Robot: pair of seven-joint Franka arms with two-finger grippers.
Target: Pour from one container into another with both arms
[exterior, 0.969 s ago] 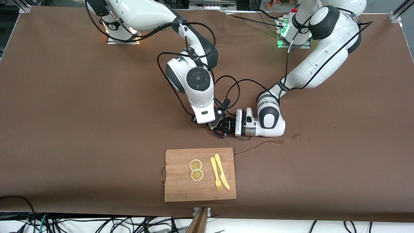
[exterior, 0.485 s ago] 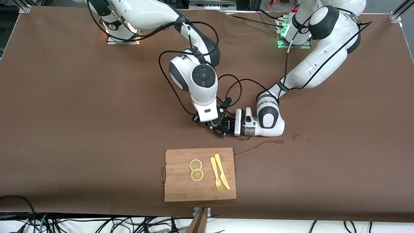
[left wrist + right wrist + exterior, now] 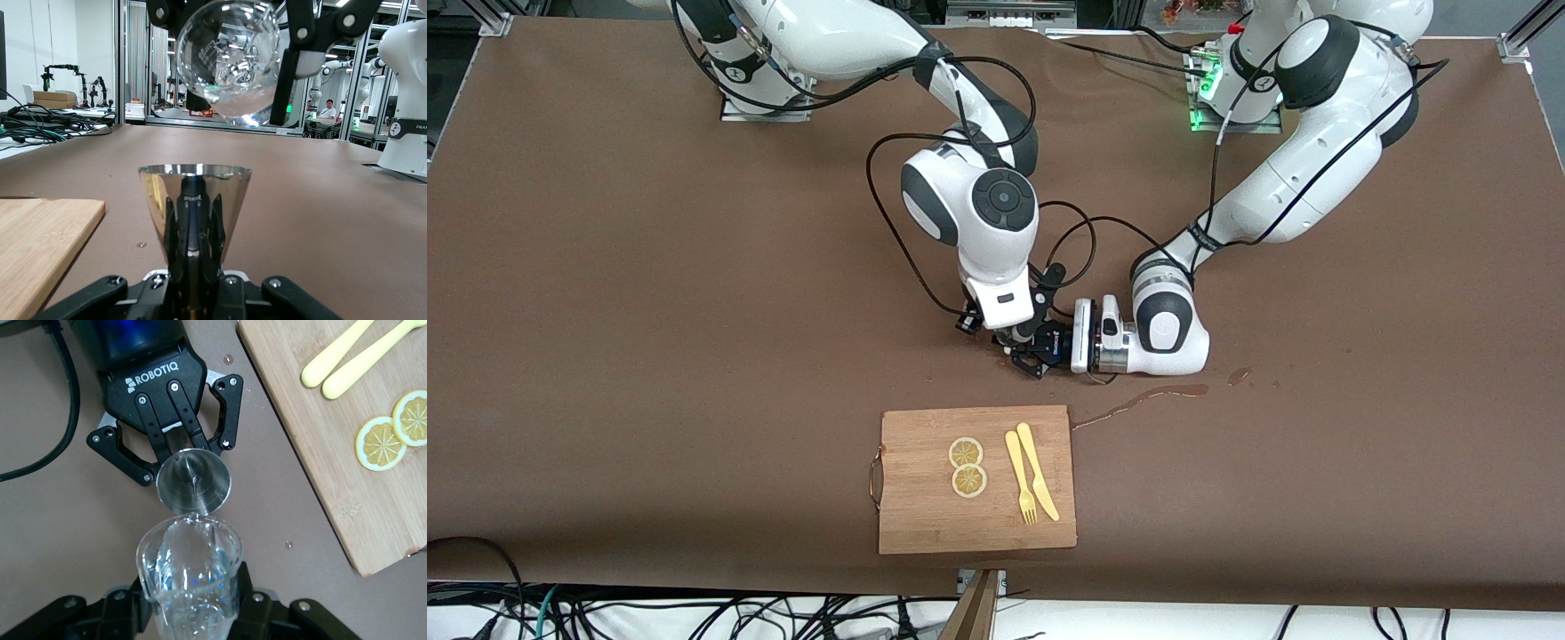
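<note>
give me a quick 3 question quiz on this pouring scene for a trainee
1. True or false: the left gripper is shut on the metal cone cup.
2. What does the right gripper hold over that cup?
A. a yellow fork
B. a clear glass
C. a lemon slice
3. Fill in: the lemon slices lie on the wooden ____, beside the yellow fork and knife.

Key
1. True: its jaws clamp the cup's narrow lower part.
2. B: the clear glass is tilted with its lip over the cup's mouth.
3. cutting board, nearer the front camera than both grippers.
</note>
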